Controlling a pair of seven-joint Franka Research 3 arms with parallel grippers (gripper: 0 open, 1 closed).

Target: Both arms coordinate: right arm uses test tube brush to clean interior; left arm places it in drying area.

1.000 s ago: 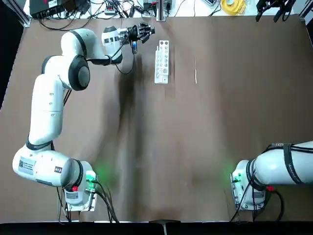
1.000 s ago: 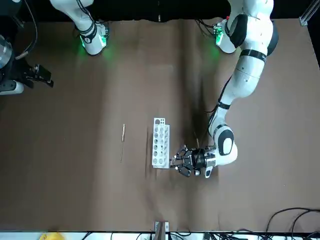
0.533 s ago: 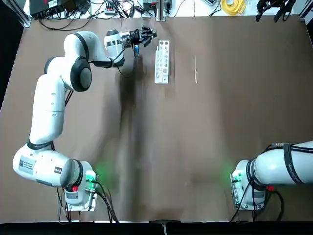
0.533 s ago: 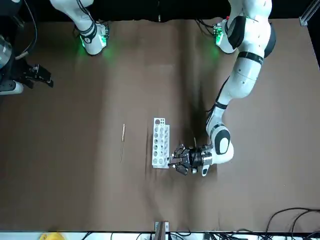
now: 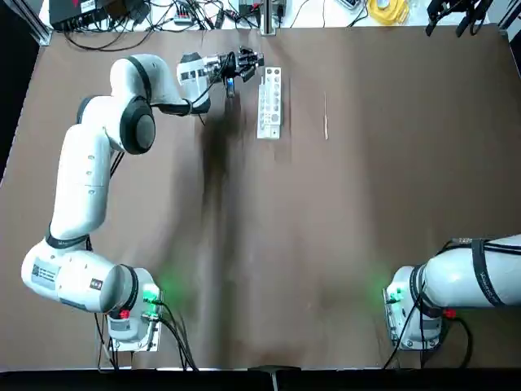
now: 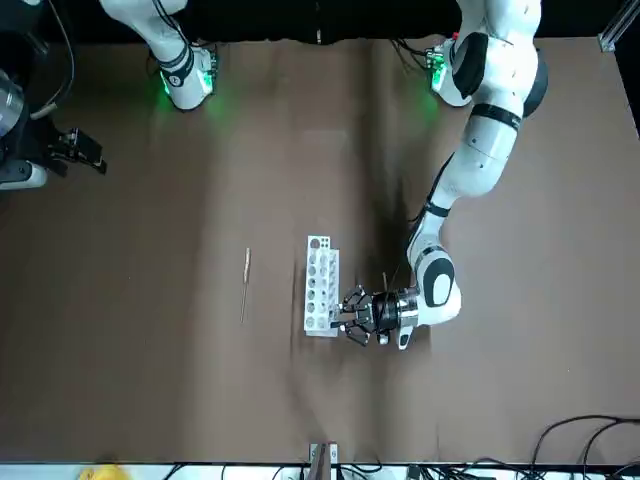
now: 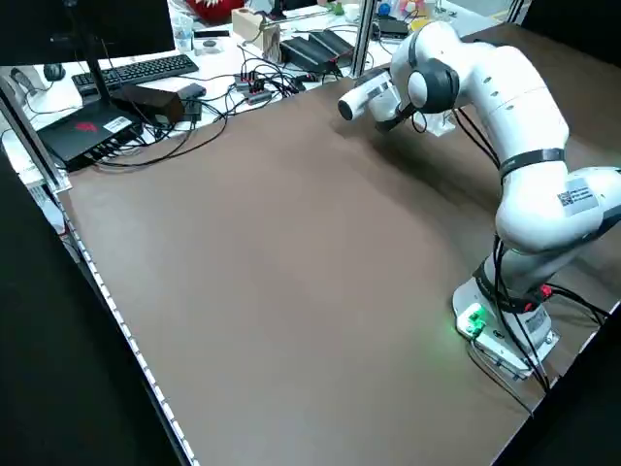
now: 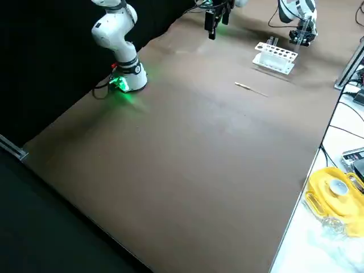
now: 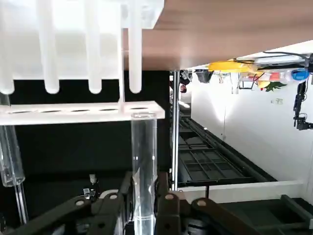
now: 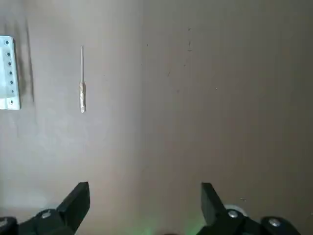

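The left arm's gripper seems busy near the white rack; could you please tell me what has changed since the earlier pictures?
The left gripper moved slightly rightward, toward the rack. The rack, brush and right arm stayed put.

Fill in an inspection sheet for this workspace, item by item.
Surface: brown table, small dark specks in the right wrist view.
Brush: test tube brush lying on the table, to the rack's right.
Rack: white rack standing on the table.
Clutter: yellow item beyond the far edge.
Left gripper: beside the rack, shut on a clear tube.
Right gripper: raised on the right side, open.
Cables: black cables by the left arm's base.
Surroundings: keyboard.
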